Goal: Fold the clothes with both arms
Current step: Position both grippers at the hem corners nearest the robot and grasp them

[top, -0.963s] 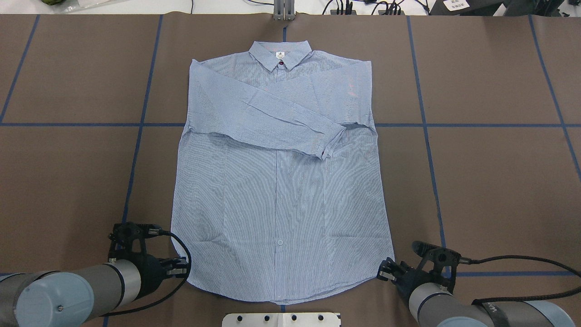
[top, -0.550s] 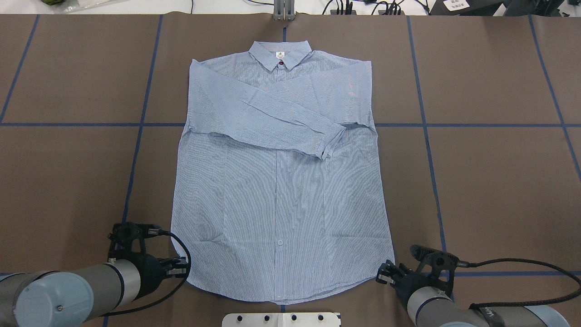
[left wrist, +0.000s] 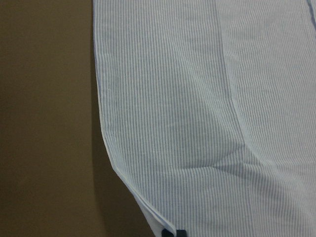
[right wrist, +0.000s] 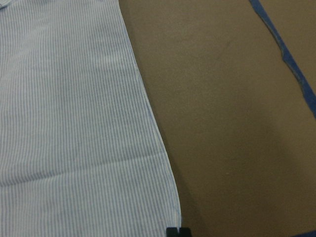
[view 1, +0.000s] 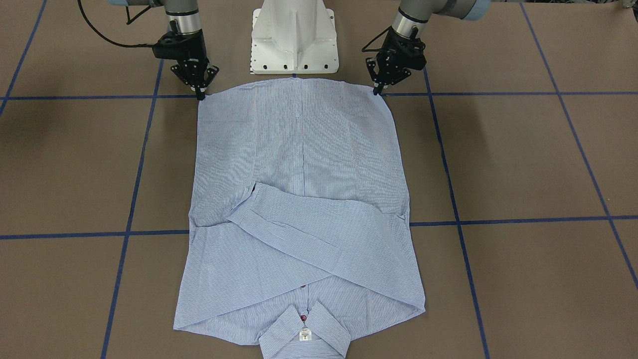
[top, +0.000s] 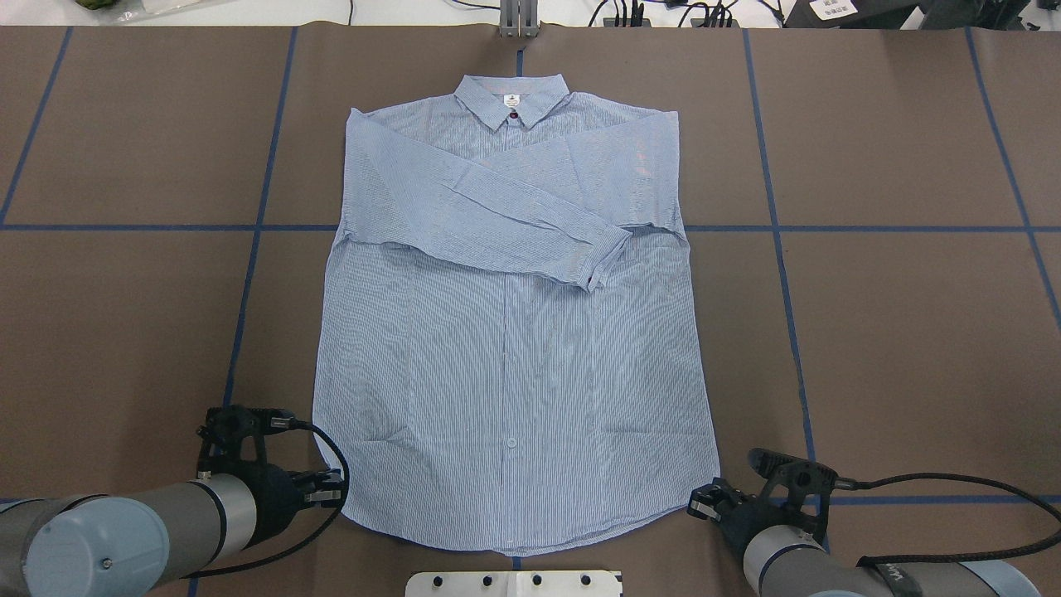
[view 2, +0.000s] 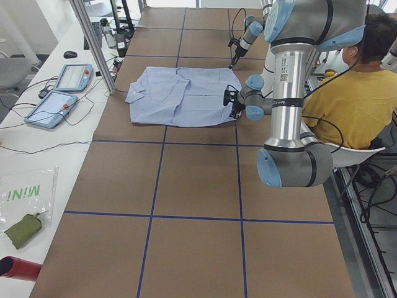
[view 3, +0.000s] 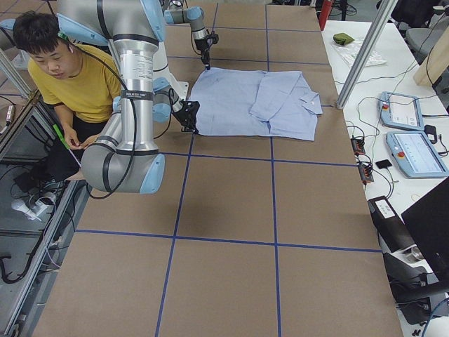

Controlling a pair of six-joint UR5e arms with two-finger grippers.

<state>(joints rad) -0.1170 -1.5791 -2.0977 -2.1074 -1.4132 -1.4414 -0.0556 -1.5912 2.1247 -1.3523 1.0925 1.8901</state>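
Finely striped shirt (top: pixel 510 373) lying flat and front up at the middle of the brown counter (top: pixel 912 332), sleeves folded across the chest, collar away from the robot, left end effector (view 1: pixel 376 91) and right end effector (view 1: pixel 201 96) each at a hem corner

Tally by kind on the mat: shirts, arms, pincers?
Shirt: 1
Arms: 2 (left arm, right arm)
Pincers: 2 (left pincer, right pincer)
Total: 5

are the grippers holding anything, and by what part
Cannot be told: left gripper and right gripper sit at hem corners of the shirt, which lies flat.
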